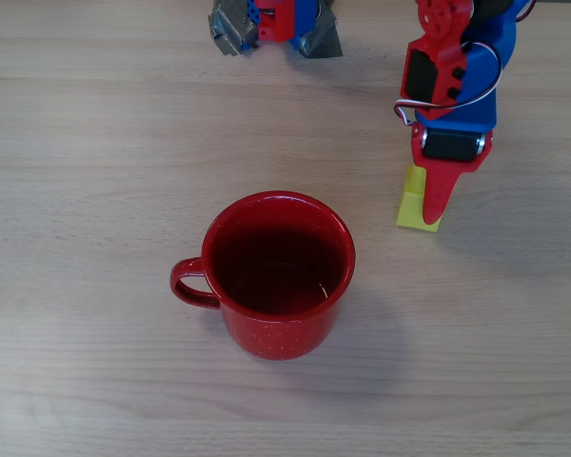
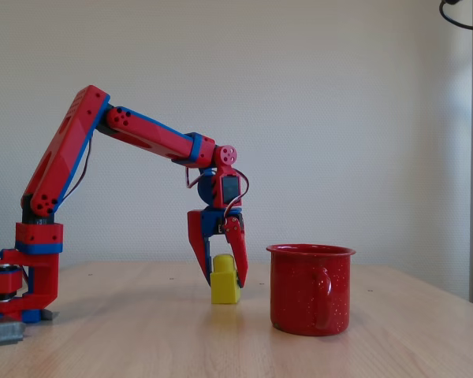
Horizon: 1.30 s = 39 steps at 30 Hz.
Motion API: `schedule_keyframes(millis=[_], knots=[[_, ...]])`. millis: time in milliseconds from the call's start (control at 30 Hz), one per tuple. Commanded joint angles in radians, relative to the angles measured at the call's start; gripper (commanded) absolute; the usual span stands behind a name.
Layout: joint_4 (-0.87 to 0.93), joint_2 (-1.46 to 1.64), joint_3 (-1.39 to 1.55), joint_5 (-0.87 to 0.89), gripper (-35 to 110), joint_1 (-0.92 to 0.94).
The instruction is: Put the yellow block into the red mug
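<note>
Since the yellow block sits on the table just left of the red mug in the wrist view, we hold our tool part-open astride it, apparently gripped, for a lift.

The yellow block stands upright on the table, stud uppermost, apparently resting on the surface; the red mug, glossy and white-speckled, sits upright just right of it in the wrist view, interior dark.
</note>
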Motion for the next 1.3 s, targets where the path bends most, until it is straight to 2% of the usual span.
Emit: schedule_keyframes(millis=[0, 300, 767, 1267], knots=[[0.011, 0.103, 0.005, -0.02, 0, 0.009], [0.066, 0.244, 0.011, -0.107, 0, 0.061], [0.067, 0.517, 0.063, -0.514, 0, 0.118], [0.186, 0.529, -0.202, -0.597, 0, 0.288]])
